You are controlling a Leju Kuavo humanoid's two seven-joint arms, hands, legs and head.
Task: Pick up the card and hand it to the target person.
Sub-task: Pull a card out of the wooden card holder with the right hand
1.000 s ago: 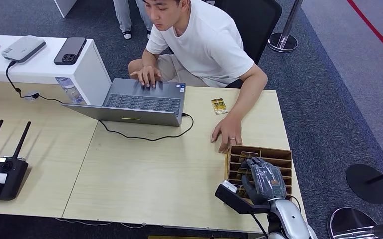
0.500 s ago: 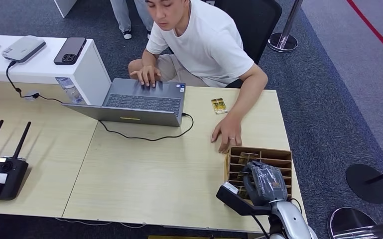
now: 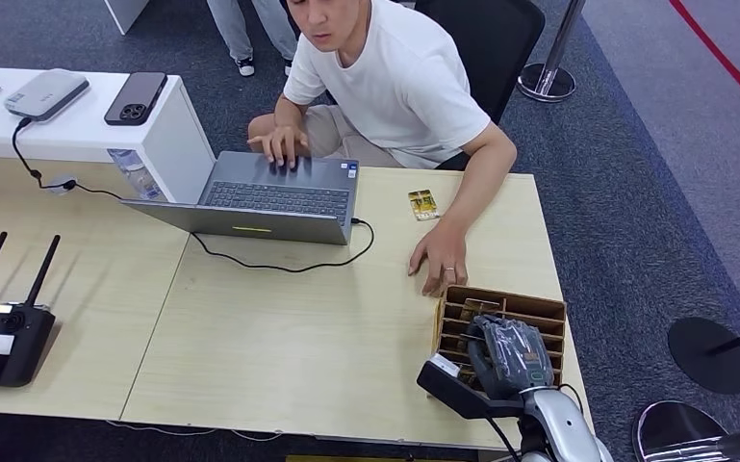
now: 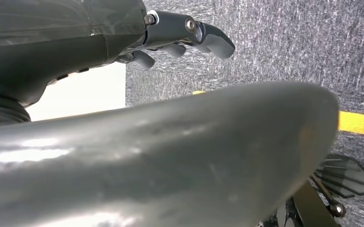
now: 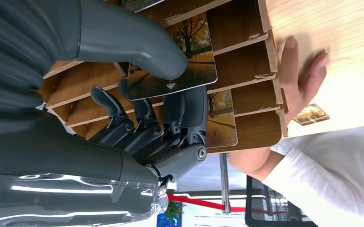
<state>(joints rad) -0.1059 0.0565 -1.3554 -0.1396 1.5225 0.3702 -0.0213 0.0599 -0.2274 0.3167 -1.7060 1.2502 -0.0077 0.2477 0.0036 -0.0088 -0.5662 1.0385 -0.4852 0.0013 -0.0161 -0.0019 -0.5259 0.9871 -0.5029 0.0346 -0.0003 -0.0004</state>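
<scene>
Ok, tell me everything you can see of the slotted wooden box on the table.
The wooden box is brown, thin board by the look of it, split by slats into narrow open slots. It lies at the table's near right corner. Cards with an autumn tree picture stand in some slots. The right hand reaches in, thumb and fingers pinching one card. The person's hand rests on the table at the box's far edge; whether they touch is unclear.

Colours and patterns, card pickup

My right hand (image 5: 137, 104) is grey with darker fingers; the card (image 5: 175, 71) it pinches has an autumn-tree print in orange-brown. Card box (image 3: 539, 306) brown wood, table (image 3: 279, 327) pale wood-grain, laptop (image 3: 260, 197) grey, person's shirt (image 3: 404, 77) white, upper centre.
</scene>
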